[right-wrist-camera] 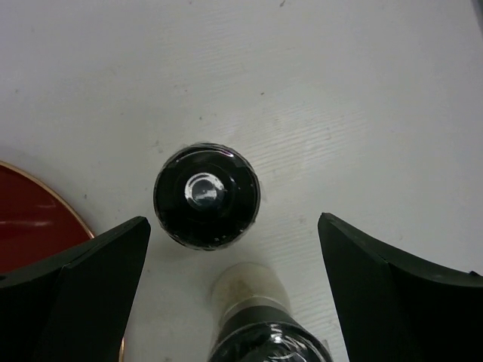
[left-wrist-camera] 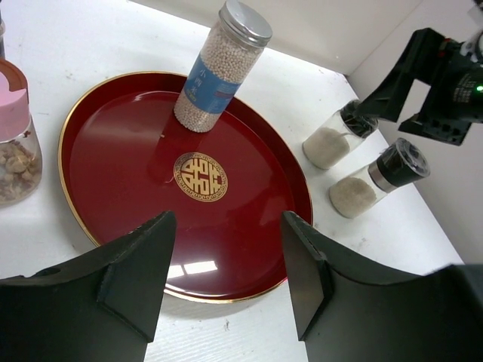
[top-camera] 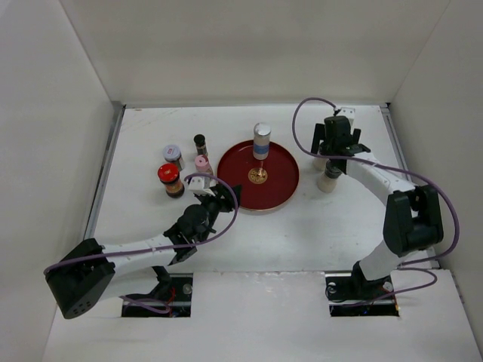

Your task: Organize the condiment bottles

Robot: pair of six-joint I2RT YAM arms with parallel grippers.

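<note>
The right pincer [right-wrist-camera: 234, 225] hangs with its jaws spread wide, gripping nothing, straight over the black-topped bottle [right-wrist-camera: 206, 194]. The beige shaker [right-wrist-camera: 253, 302] stands just nearer, both on the table right of the red tray [top-camera: 283, 185]. The left pincer [left-wrist-camera: 228, 222] is parted and empty above the tray's near rim. Only the blue-banded cylinder [top-camera: 261, 141] stands on the tray, at its far edge. To the left, the pink-capped jar [top-camera: 202, 164], red-capped jar [top-camera: 170, 181], silver-lidded jar [top-camera: 173, 156] and thin dark bottle [top-camera: 200, 143] wait bunched together. If the tray is their home, I'd judge one of seven placed.
</note>
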